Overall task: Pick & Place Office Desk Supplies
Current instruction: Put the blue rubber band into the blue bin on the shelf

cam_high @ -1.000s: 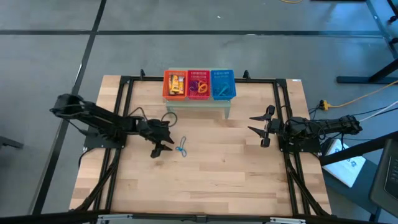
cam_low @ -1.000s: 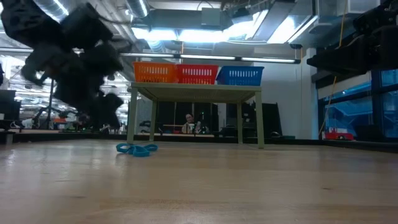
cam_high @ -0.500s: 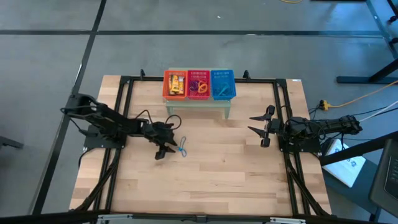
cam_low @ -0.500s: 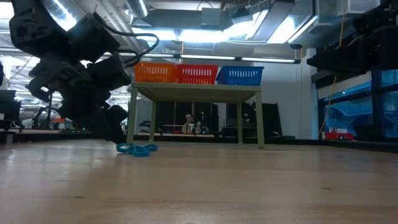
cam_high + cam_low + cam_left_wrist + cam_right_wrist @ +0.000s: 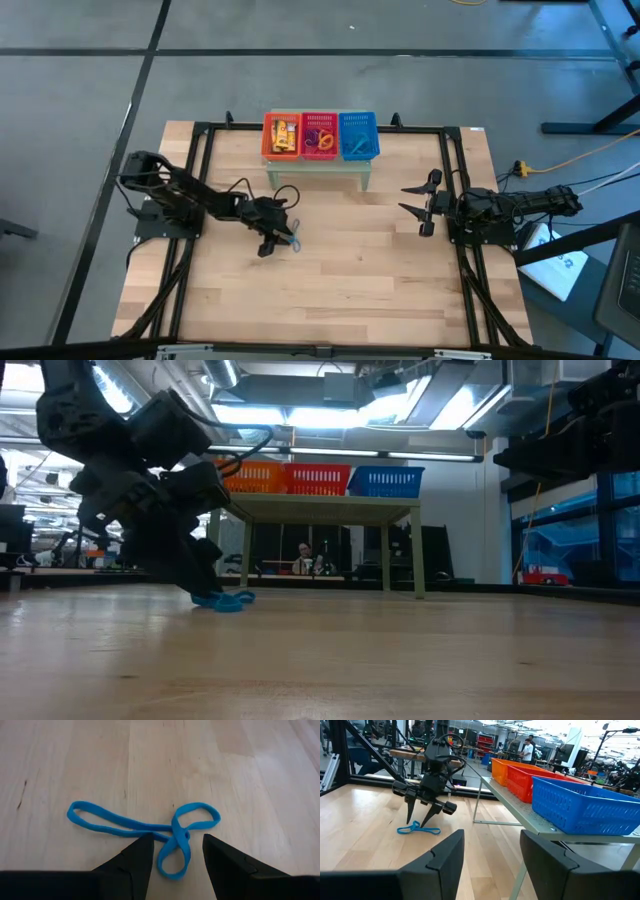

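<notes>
One of the office desk supplies, a thin blue loop [image 5: 172,832], lies flat and twisted on the wooden table [image 5: 340,290], left of centre [image 5: 294,240]. My left gripper [image 5: 175,852] is open and slants down at it from the table's left. Its fingertips stand on either side of the loop's nearest lobe [image 5: 175,862]. The low view shows the gripper [image 5: 205,588] down at the loop [image 5: 228,600]. My right gripper [image 5: 403,199] waits open at the table's right, level, with nothing between its fingers [image 5: 492,850]. My left gripper has one fingertip [image 5: 145,845] over a strand of the blue loop and the other [image 5: 212,847] beside its lobe. Whether either finger touches the loop cannot be told. The loop lies flat on the table.
An orange basket [image 5: 282,135], a red basket [image 5: 319,135] and a blue basket [image 5: 358,135] stand in a row on a small pale stand [image 5: 320,172] at the table's far middle, with small items inside. A black frame [image 5: 200,180] runs round the table.
My left gripper has moved toward the table's right edge and down, from beside the blue loop until its open fingers stand over the loop's near lobe. The loop has stayed where it was.
</notes>
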